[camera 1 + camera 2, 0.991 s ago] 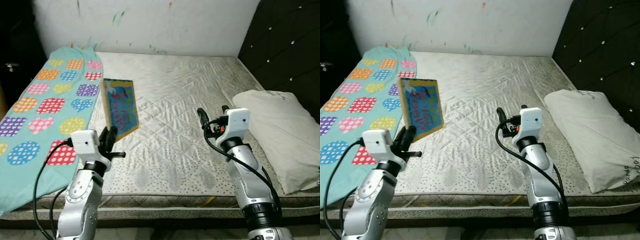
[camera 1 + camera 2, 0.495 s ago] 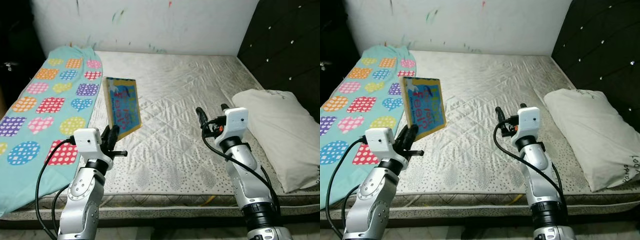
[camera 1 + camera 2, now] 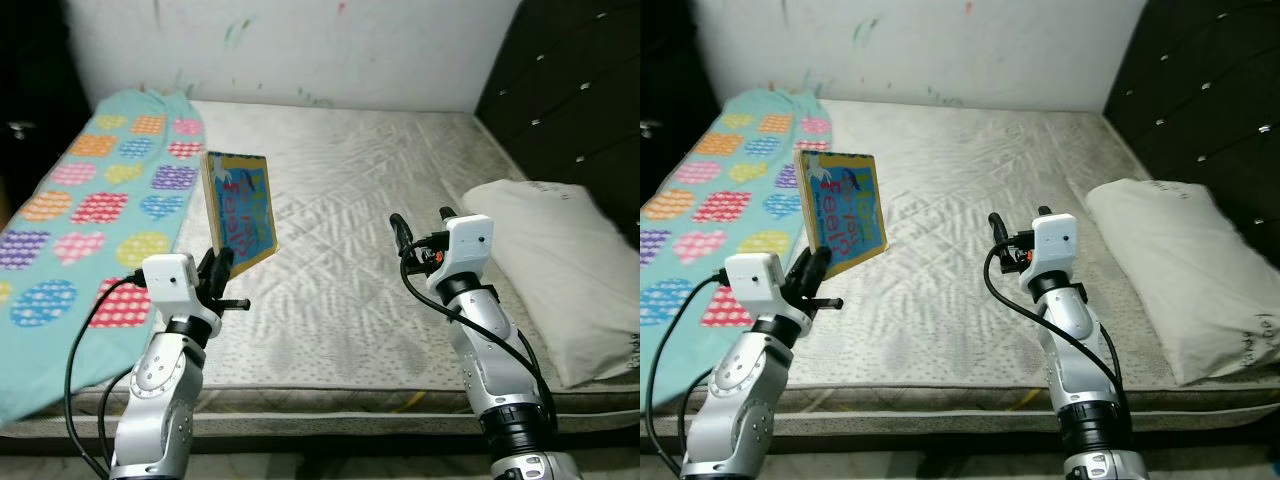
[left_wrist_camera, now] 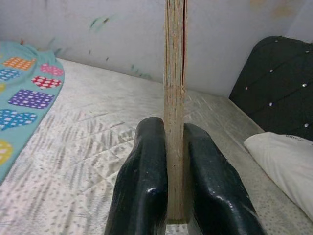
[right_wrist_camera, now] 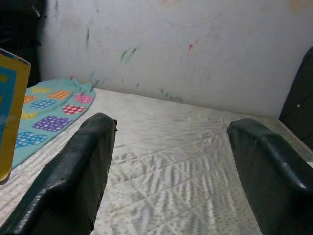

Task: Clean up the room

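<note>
Holding the book [image 3: 239,207] by its lower edge, your left gripper [image 4: 175,196] has both black fingers pressed flat on the two covers, so the book stands upright above the mattress [image 3: 400,180], near the spotted blanket [image 3: 90,215]. The grip looks firm, but it takes only a small strip of the cover, and the tall part above can swing like a lever. So you should move the left arm slowly and keep the wrist steady, because a quick turn may let the book slip or rotate between the fingers. Keep the book vertical, or lean it a little toward the robot, until you reach the place where it belongs; I judge that this place is away from the bed, but it is not visible.

Your right gripper [image 5: 168,161] is wide open and holds nothing; it hangs over the right part of the mattress, to the left of the pillow [image 3: 555,250]. You can bring it under the book's free edge for support if the book starts to tilt.
</note>
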`<state>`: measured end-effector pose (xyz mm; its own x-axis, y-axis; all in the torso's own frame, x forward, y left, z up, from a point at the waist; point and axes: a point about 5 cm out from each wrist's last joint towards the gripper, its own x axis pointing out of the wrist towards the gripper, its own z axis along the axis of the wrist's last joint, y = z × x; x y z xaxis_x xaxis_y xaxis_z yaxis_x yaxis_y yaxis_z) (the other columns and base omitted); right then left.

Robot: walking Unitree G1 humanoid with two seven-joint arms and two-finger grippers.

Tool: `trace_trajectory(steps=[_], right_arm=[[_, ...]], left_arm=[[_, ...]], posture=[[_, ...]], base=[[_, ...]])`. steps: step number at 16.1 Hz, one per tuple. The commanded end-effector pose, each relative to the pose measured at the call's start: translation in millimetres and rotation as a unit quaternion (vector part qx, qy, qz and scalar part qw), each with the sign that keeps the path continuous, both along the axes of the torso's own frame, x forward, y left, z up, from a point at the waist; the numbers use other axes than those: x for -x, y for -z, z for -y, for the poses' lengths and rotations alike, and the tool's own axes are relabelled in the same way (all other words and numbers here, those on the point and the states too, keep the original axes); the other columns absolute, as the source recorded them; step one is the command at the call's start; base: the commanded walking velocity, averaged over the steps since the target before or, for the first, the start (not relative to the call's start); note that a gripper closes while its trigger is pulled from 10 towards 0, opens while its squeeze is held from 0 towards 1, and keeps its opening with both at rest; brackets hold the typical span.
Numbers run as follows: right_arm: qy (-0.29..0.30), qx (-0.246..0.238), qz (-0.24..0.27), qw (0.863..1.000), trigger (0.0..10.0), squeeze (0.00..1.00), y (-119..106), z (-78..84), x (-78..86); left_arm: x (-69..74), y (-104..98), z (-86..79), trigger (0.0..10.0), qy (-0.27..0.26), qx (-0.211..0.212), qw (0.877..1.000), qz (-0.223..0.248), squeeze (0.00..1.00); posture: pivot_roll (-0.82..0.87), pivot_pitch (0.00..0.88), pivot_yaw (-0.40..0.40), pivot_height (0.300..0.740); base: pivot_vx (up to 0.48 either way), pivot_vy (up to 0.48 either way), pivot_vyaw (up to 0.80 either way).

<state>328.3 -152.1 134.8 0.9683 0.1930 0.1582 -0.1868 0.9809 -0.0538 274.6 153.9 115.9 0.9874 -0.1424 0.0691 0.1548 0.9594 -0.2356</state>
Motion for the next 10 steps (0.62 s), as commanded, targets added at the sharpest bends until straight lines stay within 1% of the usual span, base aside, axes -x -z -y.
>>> trace_trajectory(steps=[1, 10], right_arm=[[0.0, 0.004, 0.005, 1.0, 10.0, 0.0, -2.8, 0.6, -2.3], [-0.001, 0.005, 0.005, 1.0, 10.0, 0.0, -2.3, 0.5, -2.9]], left_arm=[[-2.9, -9.0, 3.1, 10.0, 0.006, -0.003, 1.0, 0.025, 0.0], [-3.5, -8.6, 4.0, 10.0, 0.007, -0.003, 1.0, 0.025, 0.0]], posture=[[-0.08, 0.0, -0.047, 0.74], [-0.08, 0.0, -0.049, 0.74]], base=[[0.0, -0.266, 0.46], [0.0, -0.268, 0.45]])
